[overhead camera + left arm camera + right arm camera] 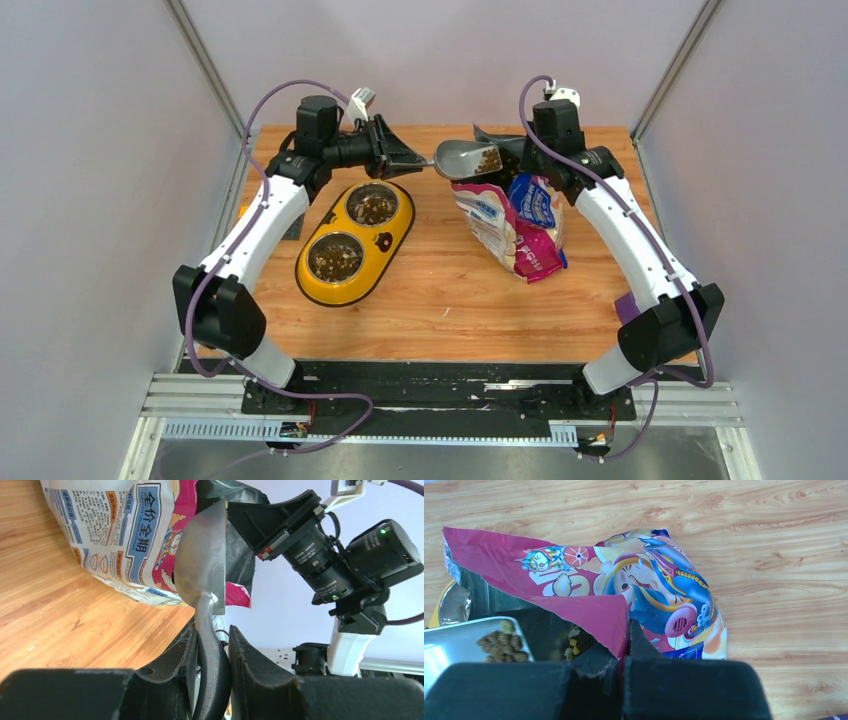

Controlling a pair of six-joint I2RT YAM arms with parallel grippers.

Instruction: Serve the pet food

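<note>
L gripper point(212, 636) clamped on scoop point(202, 555) handle, scoop w/ kibble point(501, 642) just ahead of it; R gripper point(624, 652) pinched on bag point(659, 595) torn rim, scoop alongside.

One pet food bag point(515, 225), one scoop point(468, 158), one feeder point(340, 293) with two steel bowls point(310, 257), two arms point(255, 225).

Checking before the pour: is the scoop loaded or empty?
Loaded, though not full: brown kibble lies in the scoop, which the left claw holds by its handle beside the bag.
</note>
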